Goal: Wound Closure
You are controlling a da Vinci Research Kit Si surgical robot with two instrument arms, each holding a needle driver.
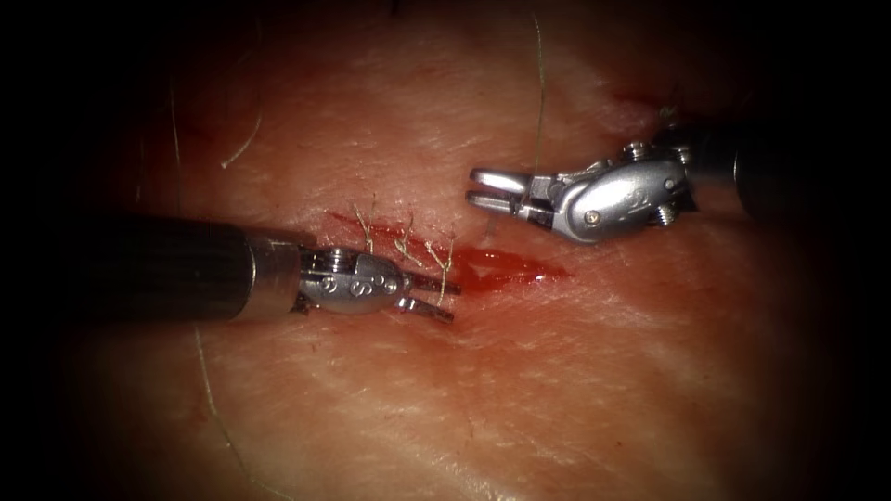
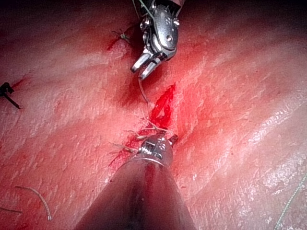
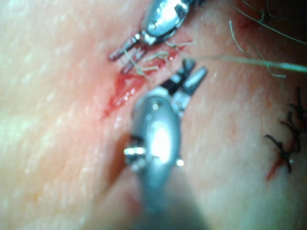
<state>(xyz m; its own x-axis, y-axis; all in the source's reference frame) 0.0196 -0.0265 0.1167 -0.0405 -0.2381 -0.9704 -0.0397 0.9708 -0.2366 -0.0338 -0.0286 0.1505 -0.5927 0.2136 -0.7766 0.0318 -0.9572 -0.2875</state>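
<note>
Tissue [image 1: 557, 390] fills the frame, its cut [image 1: 501, 267] mid-frame with red fluid pooled. Left claw [image 1: 436, 297] sits narrowly parted at the stitches [image 1: 404, 243], holding nothing. Right claw [image 1: 487, 190], upper right of center, barely parted, holding the curved needle. Loose thread [image 1: 539, 93] trails up top.

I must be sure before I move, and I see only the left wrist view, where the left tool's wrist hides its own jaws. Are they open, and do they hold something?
Observer: In the endoscope view the left tool has its jaws open and holds nothing. The ends of the rightmost stitch appear across the gap between them.
Operator: How many stitches are there?
Observer: Three, all left of the open part of the cut.
Operator: And the right tool?
Observer: The right tool has the needle in its jaws. In the right wrist view a pale thread runs away from beside them.
</note>
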